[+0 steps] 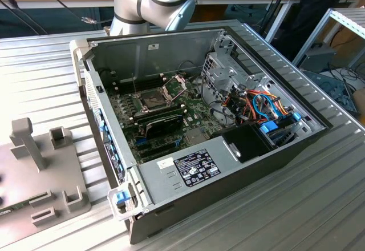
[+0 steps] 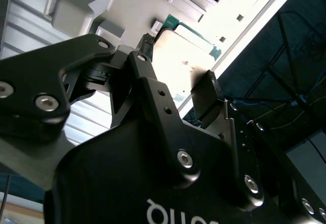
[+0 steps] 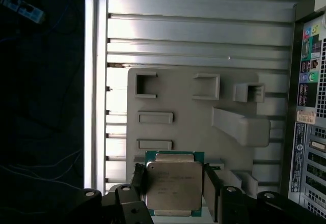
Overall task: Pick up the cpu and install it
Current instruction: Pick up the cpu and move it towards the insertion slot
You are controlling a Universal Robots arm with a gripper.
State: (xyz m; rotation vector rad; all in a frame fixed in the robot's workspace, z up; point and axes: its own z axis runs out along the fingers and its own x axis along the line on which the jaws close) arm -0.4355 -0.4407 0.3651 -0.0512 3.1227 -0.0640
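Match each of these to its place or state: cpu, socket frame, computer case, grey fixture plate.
Things:
1. cpu
2. socket frame
3. computer case
4. grey fixture plate

Places or states:
a. lid off, insides showing
b. beside the computer case, at the exterior view's left
c. at the hand, over the grey fixture plate
d. flipped up on the motherboard

Pairs: 1-c, 2-d, 3-a, 4-b.

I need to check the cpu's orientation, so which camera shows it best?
The first wrist view: the cpu lies flat, facing the camera, its silvery top and green edge plain. In the second wrist view the cpu is slanted and washed out by glare. The exterior view gives the grey fixture under it.
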